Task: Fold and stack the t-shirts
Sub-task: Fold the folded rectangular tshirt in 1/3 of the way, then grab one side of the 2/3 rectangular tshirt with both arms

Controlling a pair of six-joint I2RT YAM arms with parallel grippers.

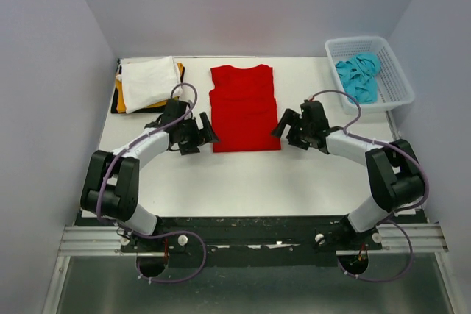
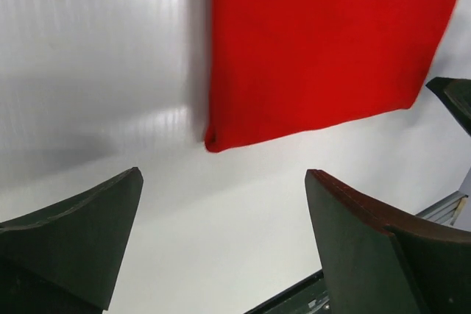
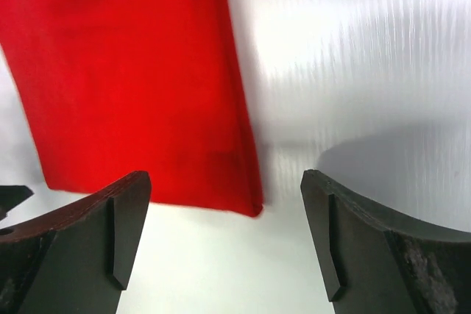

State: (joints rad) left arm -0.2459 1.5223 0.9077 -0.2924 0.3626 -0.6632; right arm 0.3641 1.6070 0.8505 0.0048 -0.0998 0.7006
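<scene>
A bright red t-shirt (image 1: 243, 107) lies folded into a long rectangle on the white table, its near edge doubled over. My left gripper (image 1: 207, 129) is open and empty just left of its near left corner (image 2: 213, 140). My right gripper (image 1: 282, 124) is open and empty just right of its near right corner (image 3: 254, 207). A folded white t-shirt (image 1: 150, 82) lies on top of an orange one (image 1: 119, 95) and a black one at the back left. A turquoise t-shirt (image 1: 358, 73) lies crumpled in the basket.
A white plastic lattice basket (image 1: 394, 71) stands at the back right. The white table (image 1: 250, 182) ends at a metal rail in front of the arm bases. Grey walls close in the left, right and back.
</scene>
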